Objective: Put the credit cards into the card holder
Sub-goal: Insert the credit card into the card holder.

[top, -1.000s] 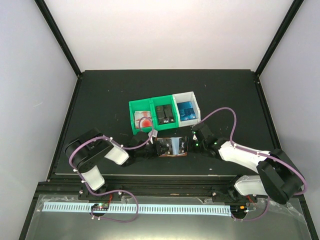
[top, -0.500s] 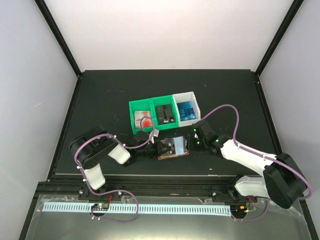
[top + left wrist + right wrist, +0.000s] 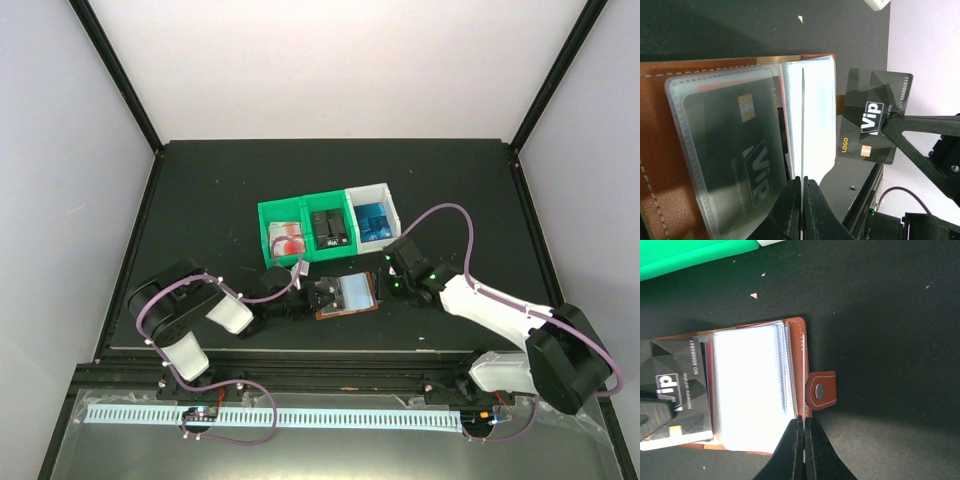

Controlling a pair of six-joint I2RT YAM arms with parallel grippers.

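Observation:
The reddish-brown card holder (image 3: 345, 298) lies open in front of the bins, its clear pockets (image 3: 815, 110) fanned out and its snap tab (image 3: 821, 390) on the right. One black VIP card (image 3: 735, 150) sits in a left pocket. My left gripper (image 3: 803, 181) is shut on a second black VIP card. My right gripper (image 3: 803, 419) is shut on another black VIP card (image 3: 872, 115). It holds that card edge-on over the holder's right edge, apart from the pockets. In the top view the left gripper (image 3: 318, 297) and right gripper (image 3: 383, 285) flank the holder.
Behind the holder stand two joined green bins (image 3: 268, 240) with red-and-white cards (image 3: 288, 238) and black cards (image 3: 330, 228). A white bin (image 3: 395, 215) holds blue cards (image 3: 375, 222). Whitish walls frame the dark table.
The right gripper has drawn back slightly to the right of the holder. The clear pocket leaves have turned and now show a bright face upward. The left arm has shifted a little.

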